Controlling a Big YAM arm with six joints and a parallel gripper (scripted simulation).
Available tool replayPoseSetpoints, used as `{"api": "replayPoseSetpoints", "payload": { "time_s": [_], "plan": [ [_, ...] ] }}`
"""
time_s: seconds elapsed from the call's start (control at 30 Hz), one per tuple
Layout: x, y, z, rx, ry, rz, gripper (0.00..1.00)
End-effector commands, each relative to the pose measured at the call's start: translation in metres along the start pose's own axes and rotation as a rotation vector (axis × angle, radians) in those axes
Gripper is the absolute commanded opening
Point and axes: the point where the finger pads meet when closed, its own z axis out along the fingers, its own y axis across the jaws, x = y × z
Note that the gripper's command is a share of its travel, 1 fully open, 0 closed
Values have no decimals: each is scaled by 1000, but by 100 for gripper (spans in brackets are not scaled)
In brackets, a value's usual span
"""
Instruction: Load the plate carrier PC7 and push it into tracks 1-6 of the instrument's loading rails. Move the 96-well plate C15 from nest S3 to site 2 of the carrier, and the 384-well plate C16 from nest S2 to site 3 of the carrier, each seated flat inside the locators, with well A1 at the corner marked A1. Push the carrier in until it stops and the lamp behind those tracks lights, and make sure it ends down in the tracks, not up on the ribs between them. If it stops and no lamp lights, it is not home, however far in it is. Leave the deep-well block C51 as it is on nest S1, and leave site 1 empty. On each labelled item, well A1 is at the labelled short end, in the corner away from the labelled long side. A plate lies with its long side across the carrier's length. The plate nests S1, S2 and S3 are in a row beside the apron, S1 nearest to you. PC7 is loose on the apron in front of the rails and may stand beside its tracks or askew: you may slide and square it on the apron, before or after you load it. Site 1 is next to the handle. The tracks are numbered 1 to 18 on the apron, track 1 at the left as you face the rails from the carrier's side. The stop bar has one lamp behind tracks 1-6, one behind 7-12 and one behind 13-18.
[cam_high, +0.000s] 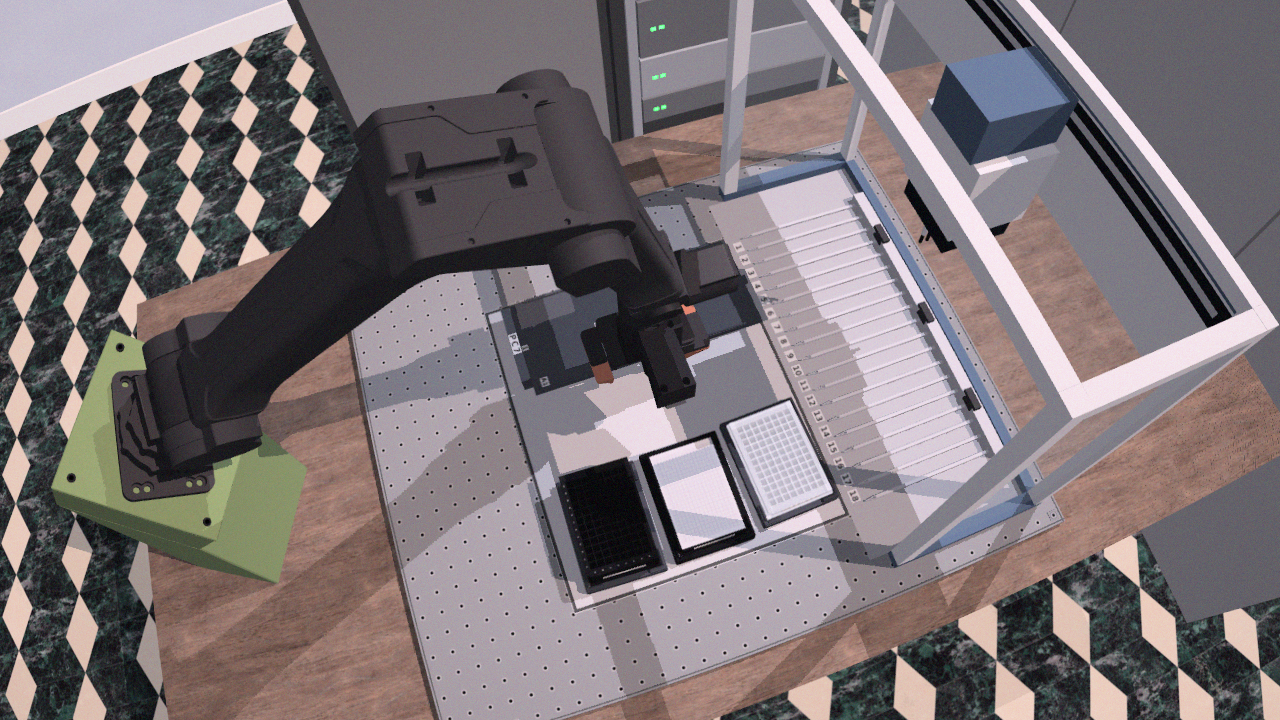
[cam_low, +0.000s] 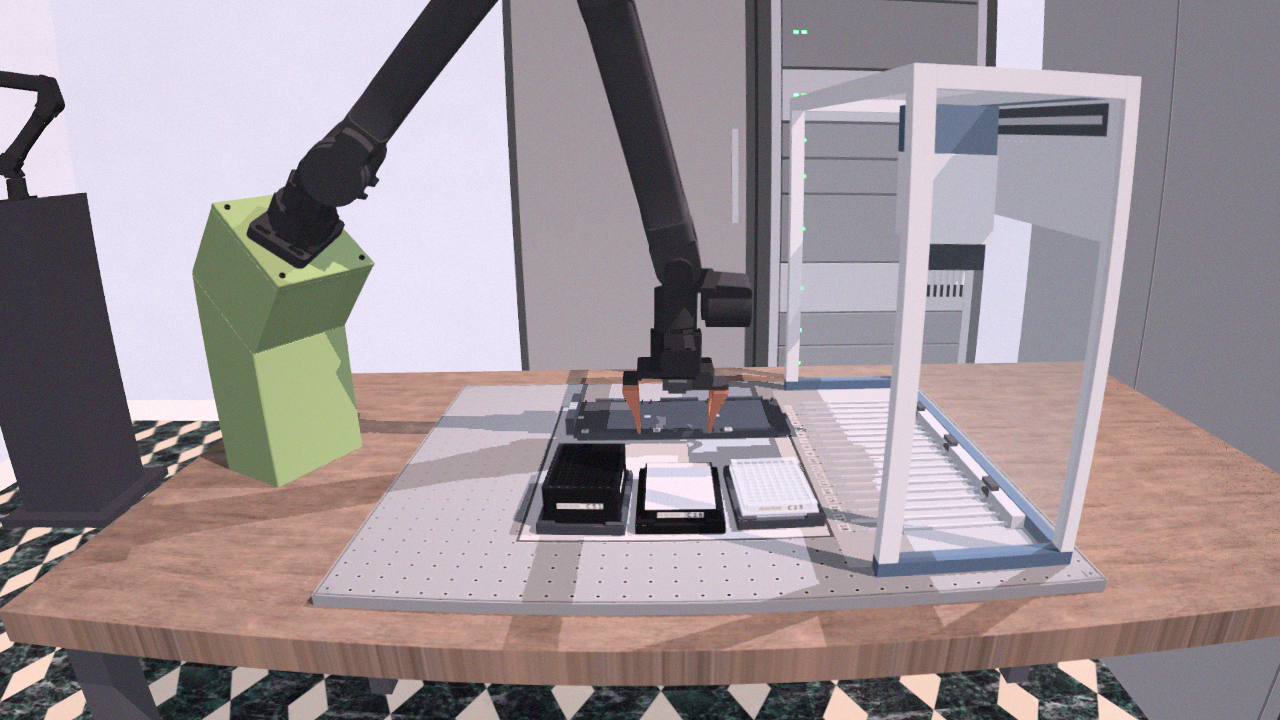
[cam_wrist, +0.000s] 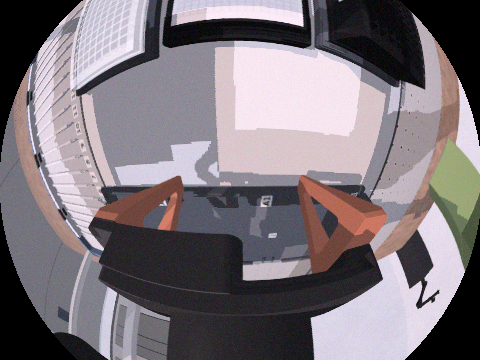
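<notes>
My gripper (cam_low: 673, 410) hangs fully open, holding nothing, fingertips low over the carrier's near long edge. The carrier (cam_high: 546, 344) lies directly beneath me on the apron, long axis running 9 to 3 o'clock in the top view, pointing at the rails (cam_high: 859, 313) at 3. Both plates sit nested at 5 o'clock: the 384-well plate (cam_high: 696, 495), then the 96-well plate (cam_high: 776, 458).

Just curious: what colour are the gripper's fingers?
Orange-brown fingers on a black gripper; the wrist view shows them best.

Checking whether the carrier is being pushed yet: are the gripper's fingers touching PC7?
Cannot tell. In the exterior view the open gripper hangs with its fingertips in front of carrier PC7; no view plainly shows contact or a gap.
</notes>
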Motion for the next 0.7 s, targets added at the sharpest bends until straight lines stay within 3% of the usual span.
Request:
{"api": "replayPoseSetpoints", "payload": {
  "time_s": [0.0, 0.67],
  "plan": [
    [2, 17, -33, -43, 5, 12, 100],
    [0, 13, -104, -43, 6, 13, 100]
  ]
}}
